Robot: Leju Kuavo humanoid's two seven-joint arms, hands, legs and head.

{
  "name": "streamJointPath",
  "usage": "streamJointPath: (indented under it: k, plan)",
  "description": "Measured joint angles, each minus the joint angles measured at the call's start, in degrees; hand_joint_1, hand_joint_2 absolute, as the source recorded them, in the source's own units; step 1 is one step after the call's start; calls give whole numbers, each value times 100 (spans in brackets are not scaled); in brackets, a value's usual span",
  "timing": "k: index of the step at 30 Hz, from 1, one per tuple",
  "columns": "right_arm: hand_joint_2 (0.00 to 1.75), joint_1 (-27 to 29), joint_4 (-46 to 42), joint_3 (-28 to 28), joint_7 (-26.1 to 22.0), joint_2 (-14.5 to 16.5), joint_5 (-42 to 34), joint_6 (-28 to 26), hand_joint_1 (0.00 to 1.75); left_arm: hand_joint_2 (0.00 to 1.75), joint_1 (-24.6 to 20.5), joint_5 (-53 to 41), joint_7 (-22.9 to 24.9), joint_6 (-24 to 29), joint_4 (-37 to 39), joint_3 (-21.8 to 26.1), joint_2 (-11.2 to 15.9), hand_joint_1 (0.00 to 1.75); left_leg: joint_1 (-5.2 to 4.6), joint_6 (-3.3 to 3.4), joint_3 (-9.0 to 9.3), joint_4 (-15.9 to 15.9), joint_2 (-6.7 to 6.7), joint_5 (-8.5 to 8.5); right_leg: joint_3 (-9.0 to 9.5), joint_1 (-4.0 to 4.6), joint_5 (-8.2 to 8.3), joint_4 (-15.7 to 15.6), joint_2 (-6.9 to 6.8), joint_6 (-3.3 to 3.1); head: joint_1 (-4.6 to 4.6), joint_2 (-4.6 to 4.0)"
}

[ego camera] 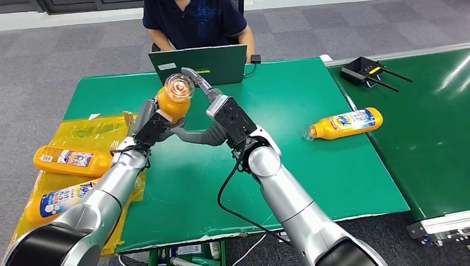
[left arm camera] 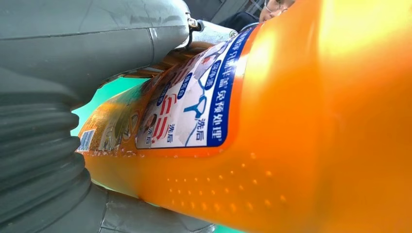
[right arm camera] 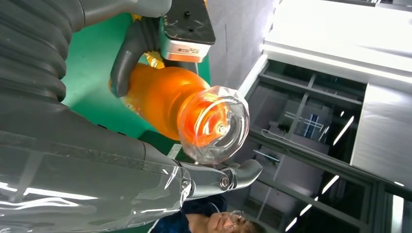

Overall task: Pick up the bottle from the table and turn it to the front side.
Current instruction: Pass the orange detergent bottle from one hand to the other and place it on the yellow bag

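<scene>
Bottle held aloft over green table (ego camera: 310, 183) by L hand.

Orange bottle (ego camera: 173, 98) is gripped by left hand (ego camera: 151, 124), fingers clamped round its body, clear cap (ego camera: 179, 86) turned toward camera; right hand (ego camera: 221, 113) is seen beside it w/ fingers apart, one fingertip (right arm camera: 248, 171) just by cap; contact can't be told.

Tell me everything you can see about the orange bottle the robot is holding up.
The orange plastic bottle has a clear, faceted cap pointing toward the head camera and a blue-and-white printed label with a barcode on its side. It is lifted above the green table, gripped around the body by the left hand. The right hand reaches beside its cap end; contact is unclear.
</scene>
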Motion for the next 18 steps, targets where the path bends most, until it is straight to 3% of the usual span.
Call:
streamJointPath:
  k: [18]
  plan:
    - [175,140,-2,0,-110,-90,26,22,0,175,-105,-450,2,191,9,7,324,175,0,0,0,0,0,0,0,0,0,0,1,0,0,0]
